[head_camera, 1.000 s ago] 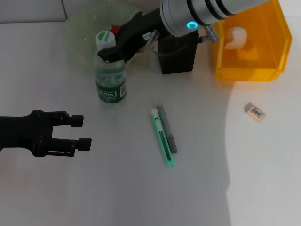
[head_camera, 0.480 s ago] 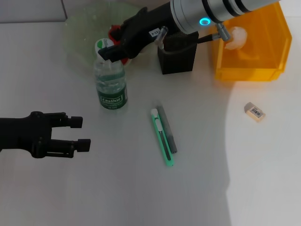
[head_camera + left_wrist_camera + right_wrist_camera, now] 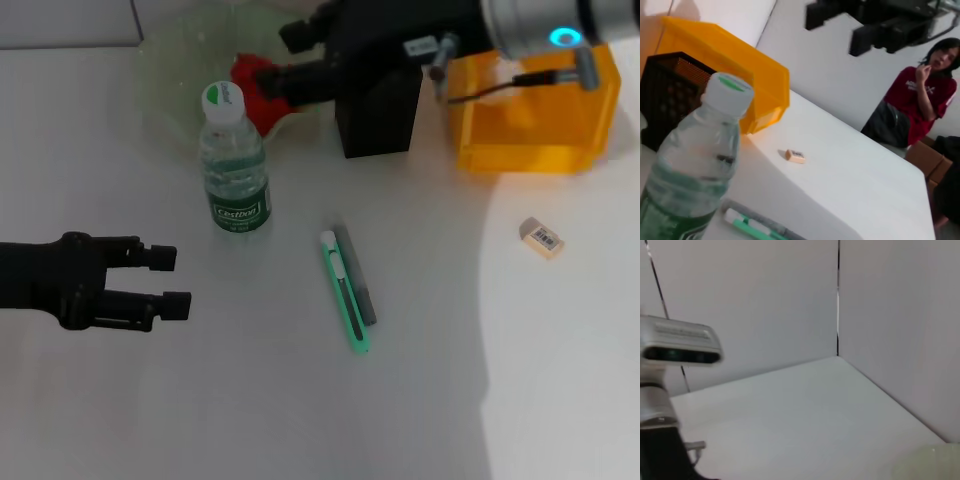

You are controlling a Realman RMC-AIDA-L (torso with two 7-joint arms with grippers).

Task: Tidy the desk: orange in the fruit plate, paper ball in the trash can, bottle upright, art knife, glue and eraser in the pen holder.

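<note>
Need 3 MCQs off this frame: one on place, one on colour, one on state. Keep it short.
1. Where does the eraser lie?
A. In the pen holder
B. On the desk, in front of the yellow bin
C. In the fruit plate

2. What colour is the art knife?
A. Green
B. Red
C. Blue

3. How is the bottle now?
A. Lying on its side
B. Held by the left hand
C. Standing upright, nothing gripping it

Answers:
1 B: it sits on bare desk nearer the robot than the yellow bin, away from the pen holder.
2 A: its body is bright green.
3 C: cap up; the left hand is apart from it and the right hand is above the fruit plate.
</note>
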